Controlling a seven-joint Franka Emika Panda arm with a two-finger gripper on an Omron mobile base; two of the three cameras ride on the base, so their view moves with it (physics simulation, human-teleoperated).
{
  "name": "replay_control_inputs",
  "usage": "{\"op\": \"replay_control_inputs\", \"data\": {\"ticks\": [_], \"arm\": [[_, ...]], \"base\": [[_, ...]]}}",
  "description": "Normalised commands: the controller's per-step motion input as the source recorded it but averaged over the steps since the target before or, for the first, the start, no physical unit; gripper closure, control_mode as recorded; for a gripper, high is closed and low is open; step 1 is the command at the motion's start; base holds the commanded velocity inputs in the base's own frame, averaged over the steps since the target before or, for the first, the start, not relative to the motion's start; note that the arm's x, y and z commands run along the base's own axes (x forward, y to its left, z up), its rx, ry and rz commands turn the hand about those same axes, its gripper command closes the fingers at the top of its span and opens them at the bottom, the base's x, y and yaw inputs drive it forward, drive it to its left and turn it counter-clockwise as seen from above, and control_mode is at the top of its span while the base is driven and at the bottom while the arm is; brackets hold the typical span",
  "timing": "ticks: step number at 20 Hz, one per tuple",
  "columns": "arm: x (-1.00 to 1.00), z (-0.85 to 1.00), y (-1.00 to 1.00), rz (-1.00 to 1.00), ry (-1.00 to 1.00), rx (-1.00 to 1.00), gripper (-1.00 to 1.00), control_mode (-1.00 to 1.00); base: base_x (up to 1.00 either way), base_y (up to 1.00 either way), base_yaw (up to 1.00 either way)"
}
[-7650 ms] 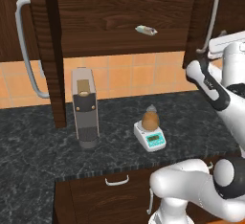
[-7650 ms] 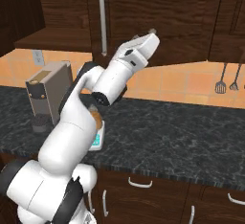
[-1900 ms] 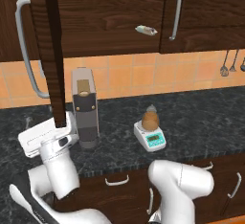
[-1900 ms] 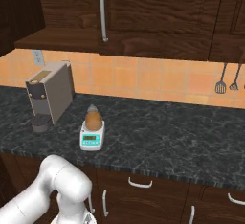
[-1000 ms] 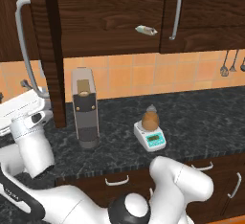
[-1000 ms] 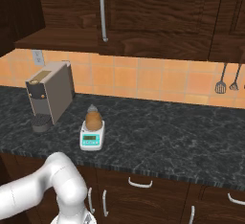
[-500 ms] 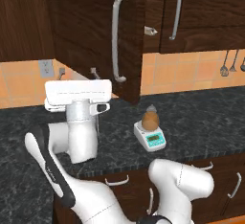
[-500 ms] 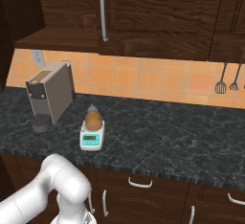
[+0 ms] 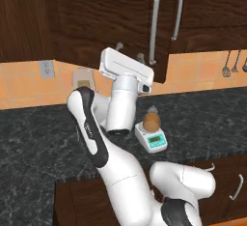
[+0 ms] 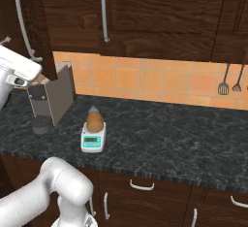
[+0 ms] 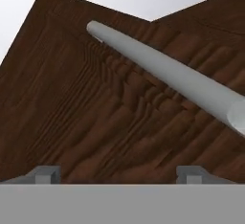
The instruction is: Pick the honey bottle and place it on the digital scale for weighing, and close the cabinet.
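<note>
We judge the small amber-brown honey bottle (image 10: 94, 119) already stands on the small white digital scale (image 10: 92, 141), so only the dark brown wooden cabinet door (image 11: 95, 122), just ahead of our spread, empty gripper (image 11: 119, 174), remains to be pushed shut.

A dark speckled stone counter (image 10: 184, 134) ran along below the orange tiled wall. On it stood the digital scale (image 10: 93, 141), white with a teal display, near the front edge. The grey-and-black coffee machine (image 10: 52, 99) stood on the counter too, to the left of the scale.
</note>
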Motion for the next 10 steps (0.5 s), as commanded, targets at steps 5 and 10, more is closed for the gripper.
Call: {"op": "replay_control_inputs", "data": {"ticks": [5,10], "arm": [[1.00,0.00,-0.35,-0.39,0.04,-0.12,-1.00,-1.00],[0.85,0.01,-0.04,-0.43,0.00,-0.21,-1.00,-1.00]], "base": [[0.00,0.00,0.00],[0.00,0.00,0.00]]}}
